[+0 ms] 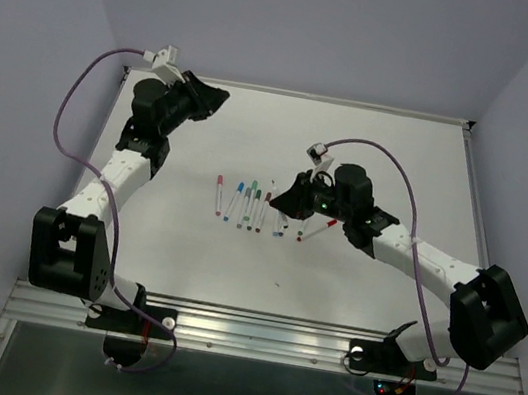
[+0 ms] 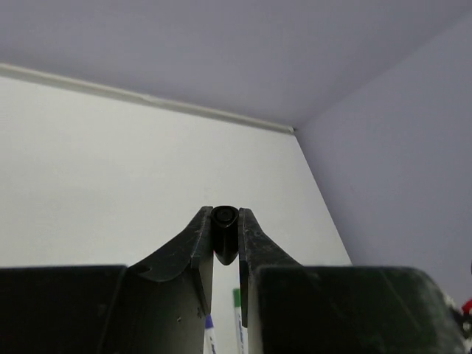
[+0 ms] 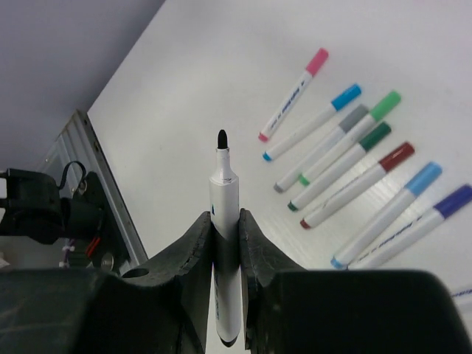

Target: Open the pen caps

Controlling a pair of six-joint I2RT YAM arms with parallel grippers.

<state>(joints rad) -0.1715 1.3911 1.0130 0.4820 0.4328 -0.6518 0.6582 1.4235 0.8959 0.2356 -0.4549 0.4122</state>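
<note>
The right gripper (image 3: 225,221), at the right end of the pen row (image 1: 247,205), pinches an uncapped black-tipped pen (image 3: 223,184), while the left gripper (image 2: 225,221), well apart from the row, pinches a black cap (image 2: 225,243).

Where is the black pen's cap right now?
Left wrist view: the black cap sits pinched in the left gripper, over the table's far left.

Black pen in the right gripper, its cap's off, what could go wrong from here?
The black pen stands bare-tipped in the right gripper; setting it down carelessly could mark the table or knock the capped pens. The left gripper pinches the black cap only at its jaw ends, so it might slip out.
</note>
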